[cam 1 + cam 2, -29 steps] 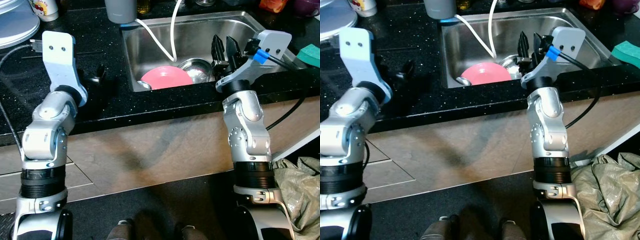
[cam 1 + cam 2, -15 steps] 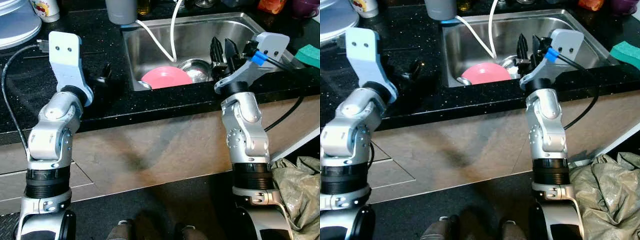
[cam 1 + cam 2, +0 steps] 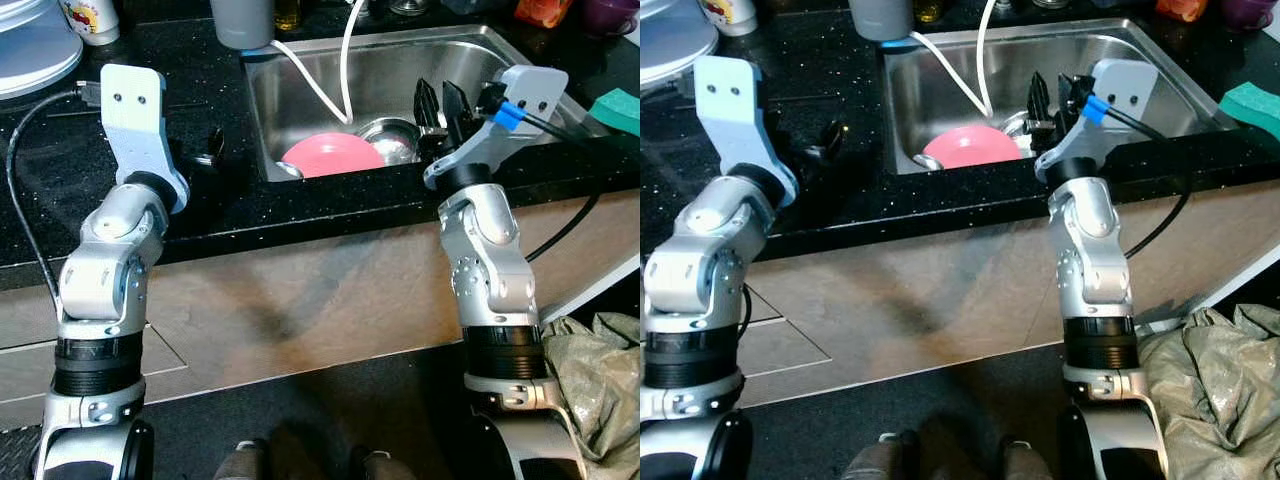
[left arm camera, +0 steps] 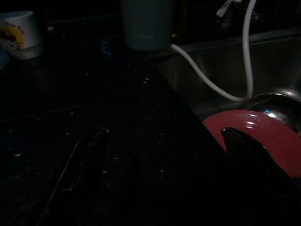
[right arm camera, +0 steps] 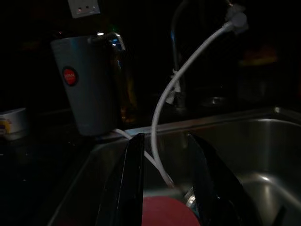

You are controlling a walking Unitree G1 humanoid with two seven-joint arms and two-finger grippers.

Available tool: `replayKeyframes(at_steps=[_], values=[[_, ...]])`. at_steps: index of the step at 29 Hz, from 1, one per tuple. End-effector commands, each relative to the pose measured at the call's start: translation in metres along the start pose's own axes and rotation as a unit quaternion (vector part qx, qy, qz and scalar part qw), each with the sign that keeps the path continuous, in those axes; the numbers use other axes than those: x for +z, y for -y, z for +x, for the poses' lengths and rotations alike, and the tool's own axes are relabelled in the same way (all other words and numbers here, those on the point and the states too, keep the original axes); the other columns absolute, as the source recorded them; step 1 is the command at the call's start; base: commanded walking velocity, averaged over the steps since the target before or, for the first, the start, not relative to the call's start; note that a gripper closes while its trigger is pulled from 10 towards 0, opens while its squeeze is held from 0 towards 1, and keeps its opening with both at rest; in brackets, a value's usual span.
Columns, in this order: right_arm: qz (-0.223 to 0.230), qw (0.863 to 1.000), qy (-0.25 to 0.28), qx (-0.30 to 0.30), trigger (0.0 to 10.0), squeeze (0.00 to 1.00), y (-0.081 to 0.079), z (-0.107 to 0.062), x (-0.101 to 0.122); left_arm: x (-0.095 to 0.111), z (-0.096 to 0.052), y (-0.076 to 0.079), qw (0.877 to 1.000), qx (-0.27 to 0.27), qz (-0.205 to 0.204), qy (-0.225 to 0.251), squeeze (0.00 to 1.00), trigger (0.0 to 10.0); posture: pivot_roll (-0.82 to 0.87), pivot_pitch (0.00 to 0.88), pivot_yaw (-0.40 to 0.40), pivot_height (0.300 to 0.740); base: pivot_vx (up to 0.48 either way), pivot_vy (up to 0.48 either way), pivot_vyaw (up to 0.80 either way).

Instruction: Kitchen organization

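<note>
Stainless steel forms the sink [image 3: 490, 45], which is set into a black speckled counter [image 3: 200, 215]. In the left eye view a pink plate [image 3: 333, 156] lies at the sink bottom near the front wall, and a metal bowl [image 3: 392, 138] lies just beside it on the right. A white hose [image 3: 345, 60] hangs down into the sink. The right gripper [image 3: 441, 102] is above the front right part of the sink, over the metal bowl, and its two black fingers stand a little apart with nothing between them. The left gripper [image 3: 207, 148] hovers low over the counter, to the left of the sink. A green sponge [image 3: 620, 108] lies on the counter at the far right.

In the right eye view a gray cup [image 3: 880, 17] stands behind the left corner of the sink, and a crumpled bag [image 3: 1220, 385] lies on the floor.

In the left wrist view the fingers [image 4: 84, 174] are spread wide over the dark counter and hold nothing; a white mug [image 4: 19, 32] with a red and yellow picture stands far behind. Its writing is too small to read.

In the right wrist view the fingers [image 5: 131, 183] are parted, and the gray cup carries a round red label, which I cannot read.
</note>
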State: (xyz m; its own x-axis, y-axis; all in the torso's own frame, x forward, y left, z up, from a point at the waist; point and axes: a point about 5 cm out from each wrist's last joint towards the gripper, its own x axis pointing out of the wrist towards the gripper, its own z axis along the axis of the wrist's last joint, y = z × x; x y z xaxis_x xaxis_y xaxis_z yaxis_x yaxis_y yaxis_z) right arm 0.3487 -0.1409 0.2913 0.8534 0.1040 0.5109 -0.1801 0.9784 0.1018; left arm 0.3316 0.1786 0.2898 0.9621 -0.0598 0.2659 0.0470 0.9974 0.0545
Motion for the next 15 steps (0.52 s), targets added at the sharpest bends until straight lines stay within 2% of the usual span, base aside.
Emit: replayKeyframes(at_steps=[1, 10, 15], values=[[-0.007, 1.000, 0.002, 0.001, 10.0, 0.00, -0.0010, 0.0003, 0.0013, 0.0026, -0.0012, 0.0010, 1.000, -0.003, 0.001, 0.001, 0.00, 10.0, 0.05, 0.152, 0.007, 0.740, 0.000, 0.000, 0.80], [-0.008, 1.000, -0.002, -0.004, 10.0, 0.00, 0.0019, 0.0004, -0.0001, 0.0066, -0.0009, 0.0002, 1.000, -0.004, 0.005, 0.005, 0.00, 10.0, 0.06, 0.157, 0.009, 0.740, 0.000, 0.000, 0.80], [0.007, 1.000, -0.005, -0.013, 10.0, 0.00, 0.0045, 0.0001, -0.0017, 0.0086, -0.0003, -0.0024, 1.000, 0.001, 0.004, 0.005, 0.00, 10.0, 0.06, 0.160, 0.008, 0.740, 0.000, 0.000, 0.11]])
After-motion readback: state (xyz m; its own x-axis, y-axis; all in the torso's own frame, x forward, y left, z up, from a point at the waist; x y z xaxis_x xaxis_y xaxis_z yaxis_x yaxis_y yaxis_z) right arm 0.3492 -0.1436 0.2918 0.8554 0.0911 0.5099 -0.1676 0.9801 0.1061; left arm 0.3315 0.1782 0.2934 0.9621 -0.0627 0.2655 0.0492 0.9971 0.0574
